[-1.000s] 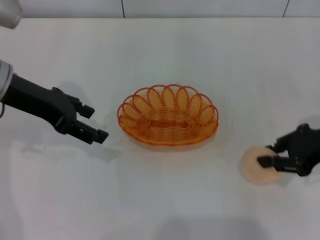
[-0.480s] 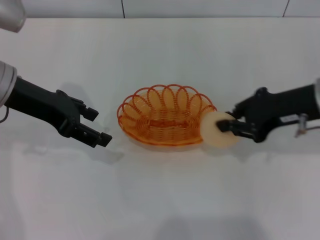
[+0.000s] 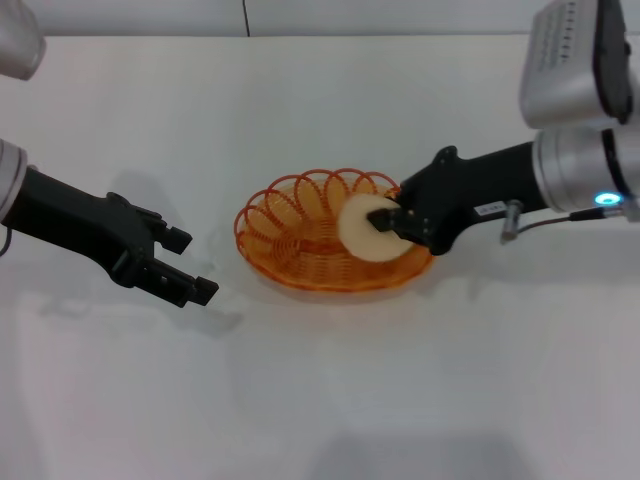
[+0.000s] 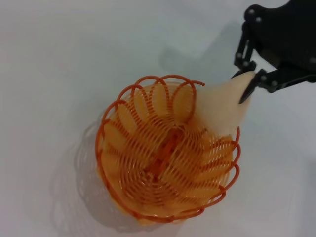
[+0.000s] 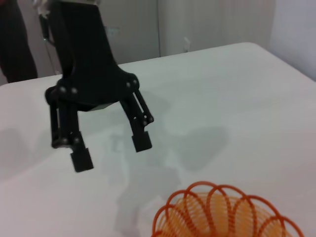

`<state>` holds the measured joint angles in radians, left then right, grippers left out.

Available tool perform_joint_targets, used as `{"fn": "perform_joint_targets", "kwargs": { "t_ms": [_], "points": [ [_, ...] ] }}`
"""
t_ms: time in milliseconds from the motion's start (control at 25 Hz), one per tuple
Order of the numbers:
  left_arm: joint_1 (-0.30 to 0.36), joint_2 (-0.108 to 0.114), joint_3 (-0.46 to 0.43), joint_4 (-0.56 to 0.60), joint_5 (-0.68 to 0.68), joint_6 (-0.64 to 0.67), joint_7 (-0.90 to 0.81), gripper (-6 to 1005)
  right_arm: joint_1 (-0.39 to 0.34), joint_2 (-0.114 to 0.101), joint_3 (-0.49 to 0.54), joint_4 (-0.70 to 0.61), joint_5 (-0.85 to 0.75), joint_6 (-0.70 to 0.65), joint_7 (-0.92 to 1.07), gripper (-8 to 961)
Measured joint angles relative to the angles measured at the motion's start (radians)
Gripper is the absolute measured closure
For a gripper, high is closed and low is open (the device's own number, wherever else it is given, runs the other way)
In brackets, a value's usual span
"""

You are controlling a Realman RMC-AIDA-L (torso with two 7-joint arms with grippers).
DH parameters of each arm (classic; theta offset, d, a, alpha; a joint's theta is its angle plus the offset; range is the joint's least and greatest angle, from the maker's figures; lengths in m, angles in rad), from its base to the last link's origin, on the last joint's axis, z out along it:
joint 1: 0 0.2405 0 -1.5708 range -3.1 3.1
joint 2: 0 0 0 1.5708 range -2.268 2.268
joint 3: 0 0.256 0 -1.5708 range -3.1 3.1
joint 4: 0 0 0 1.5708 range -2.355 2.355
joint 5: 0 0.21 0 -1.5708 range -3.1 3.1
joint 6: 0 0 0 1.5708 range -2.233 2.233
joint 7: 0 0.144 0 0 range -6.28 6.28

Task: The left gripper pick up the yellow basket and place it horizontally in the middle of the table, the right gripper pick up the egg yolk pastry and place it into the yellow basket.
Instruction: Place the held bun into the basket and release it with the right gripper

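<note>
The jaws of the right gripper (image 3: pixel 392 222) pinch the pastry (image 3: pixel 368 228), one finger on each side of its pale round body, and hold it tilted on edge above the right part of the basket (image 3: pixel 300 240). In the left wrist view the pastry (image 4: pixel 223 106) hangs over the looped rim of the basket (image 4: pixel 163 163), clamped by the right gripper (image 4: pixel 247 84), and it is not clear whether it touches the wire. The basket sits lengthwise across the middle of the white desk (image 3: pixel 320 400), its spiral base bare. The jaws of the left gripper (image 3: pixel 185 265) are spread apart with nothing between them; it hovers over the desk well to the left of the basket, pointing toward it. In the right wrist view the left gripper (image 5: pixel 111 150) shows both fingers parted above the desk (image 5: pixel 222 98), its shadow beneath, with the rim of the basket (image 5: pixel 217 207) nearer the camera.
</note>
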<state>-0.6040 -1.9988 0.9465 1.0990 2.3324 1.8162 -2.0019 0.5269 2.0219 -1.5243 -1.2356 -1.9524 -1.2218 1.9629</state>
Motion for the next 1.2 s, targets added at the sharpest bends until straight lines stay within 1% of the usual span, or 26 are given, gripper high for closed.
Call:
{"fn": "perform_joint_targets", "kwargs": {
  "t_ms": [200, 400, 640, 920, 1080, 1200],
  "points": [
    [0.004, 0.0, 0.0, 0.0, -0.001, 0.0, 0.0, 112, 0.046, 0.001, -0.051, 0.049, 0.011, 0.08, 0.0, 890],
    [0.005, 0.0, 0.0, 0.001, -0.001, -0.001, 0.001, 112, 0.073, 0.001, -0.073, 0.092, 0.016, 0.103, 0.001, 904],
    [0.011, 0.0, 0.0, 0.003, -0.001, -0.003, 0.002, 112, 0.076, 0.001, -0.077, 0.094, 0.018, 0.097, -0.001, 840],
    [0.012, -0.001, 0.0, 0.003, -0.001, -0.006, 0.002, 112, 0.074, 0.0, -0.086, 0.083, 0.021, 0.095, -0.007, 707],
    [0.012, -0.001, -0.001, 0.002, -0.001, -0.006, 0.003, 112, 0.059, -0.003, -0.083, 0.059, 0.021, 0.094, -0.007, 631],
    [0.012, -0.002, -0.003, 0.002, -0.003, -0.006, 0.011, 112, 0.022, -0.005, -0.071, 0.011, 0.023, 0.088, -0.008, 489]
  ]
}}
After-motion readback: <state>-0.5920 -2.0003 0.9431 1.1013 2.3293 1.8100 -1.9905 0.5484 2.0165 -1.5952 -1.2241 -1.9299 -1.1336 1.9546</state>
